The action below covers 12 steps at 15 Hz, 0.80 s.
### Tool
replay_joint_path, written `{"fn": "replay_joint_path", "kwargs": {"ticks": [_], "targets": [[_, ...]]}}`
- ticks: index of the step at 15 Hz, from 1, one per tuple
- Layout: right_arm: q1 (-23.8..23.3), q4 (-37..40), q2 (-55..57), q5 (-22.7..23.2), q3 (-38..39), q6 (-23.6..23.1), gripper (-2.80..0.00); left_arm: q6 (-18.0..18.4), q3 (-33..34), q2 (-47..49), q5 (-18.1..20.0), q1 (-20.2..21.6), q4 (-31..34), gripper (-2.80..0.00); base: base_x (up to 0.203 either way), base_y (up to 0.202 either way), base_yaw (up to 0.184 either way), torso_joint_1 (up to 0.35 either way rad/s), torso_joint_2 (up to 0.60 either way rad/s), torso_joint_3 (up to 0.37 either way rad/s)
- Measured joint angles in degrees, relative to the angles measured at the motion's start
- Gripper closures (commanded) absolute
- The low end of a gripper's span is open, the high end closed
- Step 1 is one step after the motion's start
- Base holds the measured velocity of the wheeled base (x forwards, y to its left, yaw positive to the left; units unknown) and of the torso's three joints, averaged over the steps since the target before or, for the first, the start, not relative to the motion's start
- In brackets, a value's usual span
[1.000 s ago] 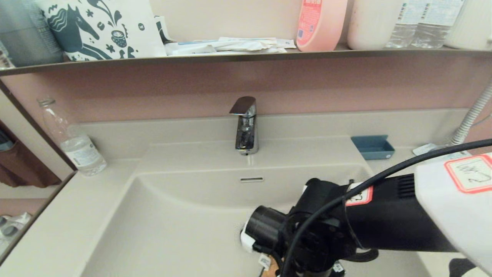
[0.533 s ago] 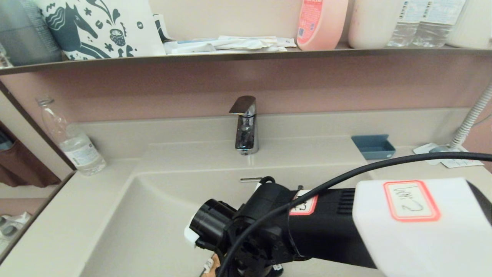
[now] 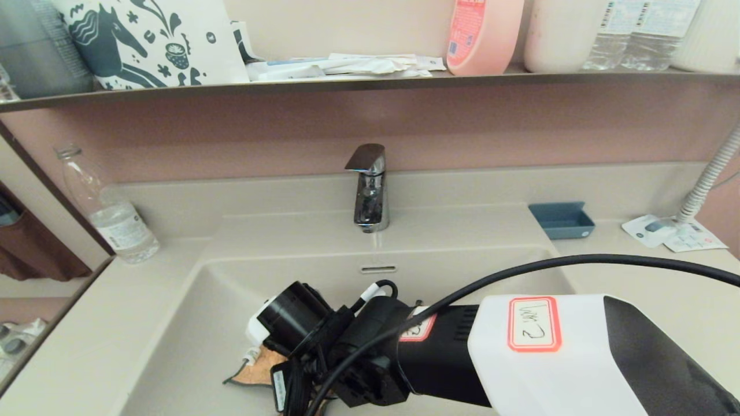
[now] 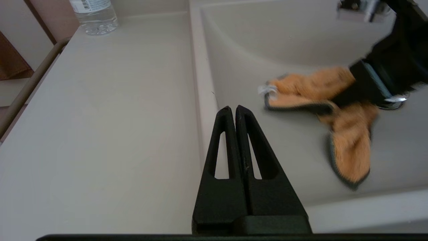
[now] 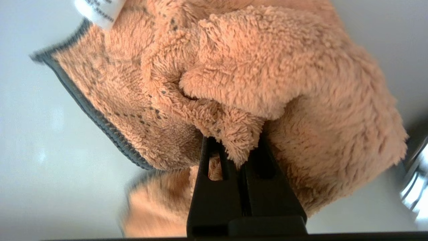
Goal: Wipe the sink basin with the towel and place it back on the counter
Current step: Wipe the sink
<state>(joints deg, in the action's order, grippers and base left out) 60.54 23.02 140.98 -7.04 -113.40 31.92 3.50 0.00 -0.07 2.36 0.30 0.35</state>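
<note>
The fluffy orange towel (image 5: 267, 73) with dark grey edging lies bunched on the floor of the cream-beige sink basin (image 3: 219, 323). My right gripper (image 5: 234, 144) is shut on a fold of it and presses it down. In the head view only a corner of the towel (image 3: 257, 372) shows under my right wrist, left of the basin's middle. The chrome drain plug (image 4: 391, 104) sits just right of the towel (image 4: 349, 147). My left gripper (image 4: 232, 108) hangs shut and empty over the basin's left rim, beside the counter (image 4: 100, 117).
A chrome faucet (image 3: 369, 190) stands at the basin's back, with the overflow slot (image 3: 378, 269) below it. A water bottle (image 3: 113, 216) is on the left counter. A blue soap dish (image 3: 561, 221), paper leaflets (image 3: 673, 232) and a hose (image 3: 708, 179) are at the right.
My right arm has swept leftward across the basin floor, dragging the towel from right of the middle to left of it. The left gripper shows no earlier view.
</note>
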Motion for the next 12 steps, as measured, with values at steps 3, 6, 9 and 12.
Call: {"fn": "replay_joint_path", "kwargs": {"ticks": [3,6,9,12], "targets": [[-2.67,-4.33,1.6,-6.55,-0.13,-3.76,0.0,0.0,0.0,0.0,-0.02,0.0,0.0,0.0,0.0,0.0,0.0,0.0,0.0,0.0],[-5.54,-5.02,1.82,-12.43,0.46,-4.9,0.0,-0.02,0.0,0.0,-0.02,0.02,-0.02,0.0,0.0,0.0,0.0,0.0,0.0,0.0],[-7.18,-0.28,0.24,-16.45,2.23,-6.6,0.0,0.0,0.0,0.0,-0.03,0.02,-0.02,0.0,0.0,0.0,0.0,0.0,0.0,0.0],[-9.27,3.67,-2.79,-18.77,6.01,-6.7,0.0,0.0,0.0,0.0,-0.02,-0.01,0.0,0.0,0.0,0.0,0.0,0.0,0.0,0.0]]}}
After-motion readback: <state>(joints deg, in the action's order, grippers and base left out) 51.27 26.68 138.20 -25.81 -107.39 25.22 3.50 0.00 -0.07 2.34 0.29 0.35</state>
